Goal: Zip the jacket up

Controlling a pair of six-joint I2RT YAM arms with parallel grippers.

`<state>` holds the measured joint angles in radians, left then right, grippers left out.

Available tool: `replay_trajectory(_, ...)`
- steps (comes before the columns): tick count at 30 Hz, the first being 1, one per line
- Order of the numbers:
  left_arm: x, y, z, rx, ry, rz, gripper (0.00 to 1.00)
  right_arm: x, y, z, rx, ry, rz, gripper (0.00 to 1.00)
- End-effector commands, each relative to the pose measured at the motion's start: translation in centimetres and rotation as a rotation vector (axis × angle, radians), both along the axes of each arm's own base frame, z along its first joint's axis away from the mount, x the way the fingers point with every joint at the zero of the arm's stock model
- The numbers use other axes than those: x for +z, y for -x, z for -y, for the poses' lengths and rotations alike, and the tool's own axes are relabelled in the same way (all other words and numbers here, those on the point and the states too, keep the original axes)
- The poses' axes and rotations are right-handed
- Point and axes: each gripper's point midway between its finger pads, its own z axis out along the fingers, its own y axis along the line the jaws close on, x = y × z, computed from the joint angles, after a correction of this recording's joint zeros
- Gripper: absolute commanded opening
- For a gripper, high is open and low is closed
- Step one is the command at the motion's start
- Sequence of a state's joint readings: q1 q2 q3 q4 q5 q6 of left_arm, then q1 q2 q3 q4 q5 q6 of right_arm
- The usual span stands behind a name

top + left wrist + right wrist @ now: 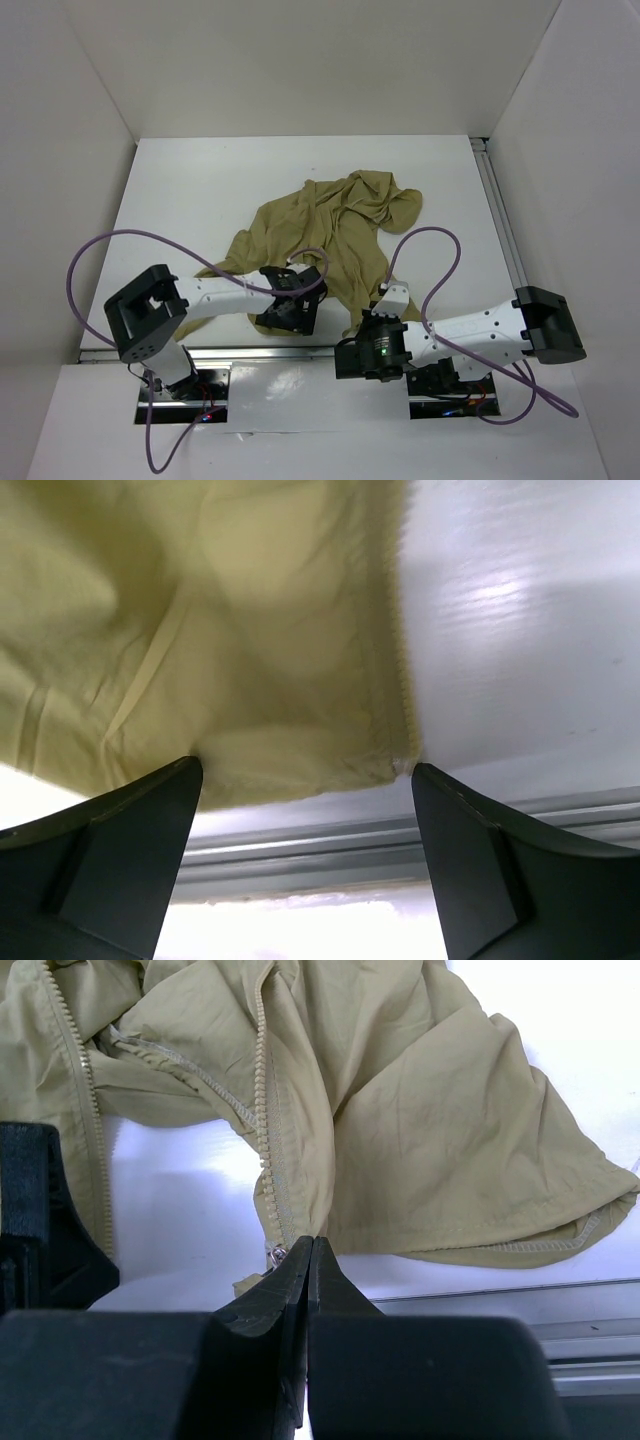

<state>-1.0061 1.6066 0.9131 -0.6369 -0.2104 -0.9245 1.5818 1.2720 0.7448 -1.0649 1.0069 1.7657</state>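
Observation:
The khaki jacket (340,225) lies crumpled and unzipped on the white table. My left gripper (290,315) is open over its near-left hem. In the left wrist view the gripper (305,770) straddles the hem corner of the jacket (250,630), close to it. My right gripper (360,328) is at the jacket's near tip. In the right wrist view it (312,1243) is shut, with its tips on the bottom edge of the jacket (420,1110) right beside the metal zipper slider (275,1253). Two open rows of zipper teeth (262,1080) run away from it.
A metal rail (250,352) runs along the table's near edge, just under both grippers, and shows in the wrist views (480,1300). Purple cables (440,235) loop over the table beside the jacket. White walls enclose the sides. A black part (40,1220) stands left of my right gripper.

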Motion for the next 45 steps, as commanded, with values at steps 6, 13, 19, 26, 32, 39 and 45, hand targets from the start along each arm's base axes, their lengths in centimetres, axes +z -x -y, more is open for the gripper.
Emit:
replay_trajectory(6, 4.1, 0.2, -1.4, 0.059, 0.009, 0.087, 1.0, 1.0, -0.5, 0.0, -0.009, -0.006, 0.052, 0.0)
replay_trajectory(13, 4.5, -0.2, -1.7, 0.076, 0.05, 0.138, 0.91, 1.0, -0.3, -0.2, 0.001, 0.005, 0.052, 0.0)
replay_trajectory(19, 3.0, -0.1, -1.1, 0.06, 0.029, 0.105, 0.21, 1.0, -0.3, 0.0, 0.001, 0.016, 0.053, 0.0)
replay_trajectory(26, 0.9, 0.0, -0.7, 0.046, 0.0, 0.07, 0.25, 0.9, -0.3, 0.0, -0.004, 0.017, 0.053, 0.0)
replay_trajectory(32, 0.2, 0.2, -1.0, 0.045, -0.018, 0.06, 0.37, 0.7, -0.3, 0.2, -0.008, 0.027, 0.054, 0.0)
replay_trajectory(39, 1.6, -0.1, -0.5, 0.048, 0.042, 0.093, 0.44, 0.7, -0.1, -0.2, -0.003, 0.01, 0.054, 0.0)
replay_trajectory(45, 1.8, -0.1, -0.5, 0.048, 0.05, 0.098, 0.45, 0.7, -0.1, -0.2, -0.003, 0.01, 0.054, 0.0)
